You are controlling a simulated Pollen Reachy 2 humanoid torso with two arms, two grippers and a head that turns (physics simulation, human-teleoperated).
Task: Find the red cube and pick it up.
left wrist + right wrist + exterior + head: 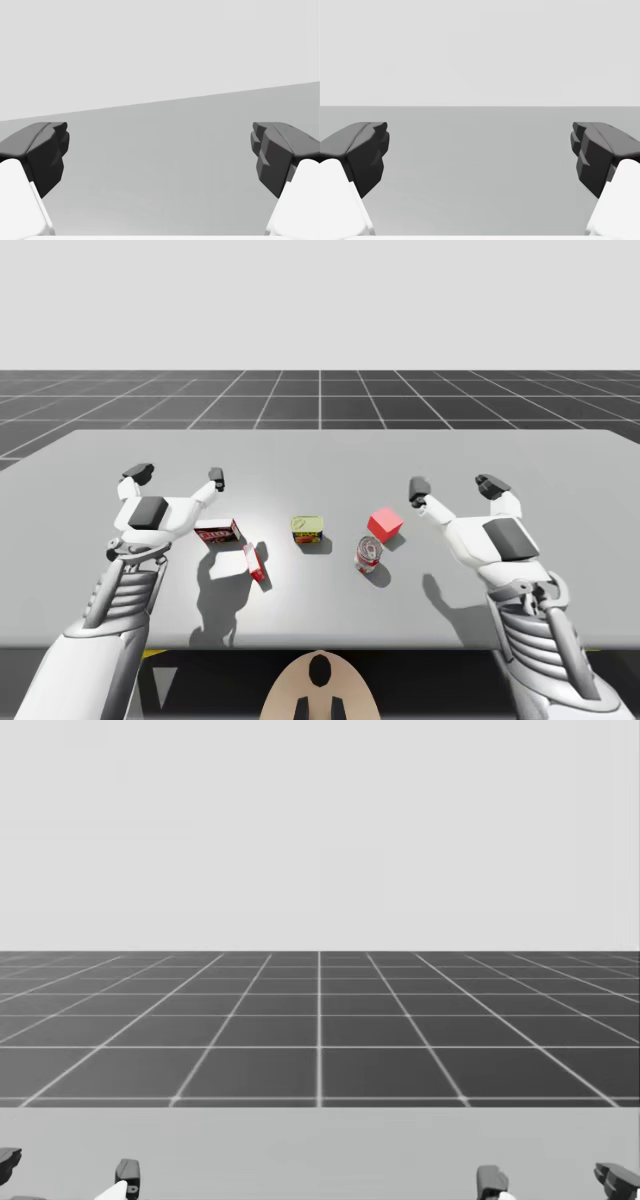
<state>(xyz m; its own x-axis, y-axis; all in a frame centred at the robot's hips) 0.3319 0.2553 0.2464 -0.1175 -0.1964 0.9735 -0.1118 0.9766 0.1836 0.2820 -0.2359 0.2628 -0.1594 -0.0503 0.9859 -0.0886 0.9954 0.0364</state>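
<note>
When I look down from the high camera, with twelve o'clock pointing away from me, the red cube (385,524) sits on the grey worktop (320,455) at about eight o'clock from my right tool (455,486). It is near that tool but apart from it, and the tool is spread wide. A small silver and red can (368,553) stands just beside the cube at seven o'clock. A low yellow can (306,529) sits at nine o'clock of the cube, with a red box (219,532) further out at nine and a red and white box (253,562) at five o'clock of that red box. My left tool (177,476), also spread wide, hovers at eleven o'clock of the red box.

In the head view, dark fingertips (127,1172) of my left and right tools show at about eight and four o'clock, before a dark gridded floor (320,1040).

In the left wrist view, the fingers (45,150) stand far apart, with grey worktop ahead between them.

The right wrist view shows the same wide spread over grey worktop.
</note>
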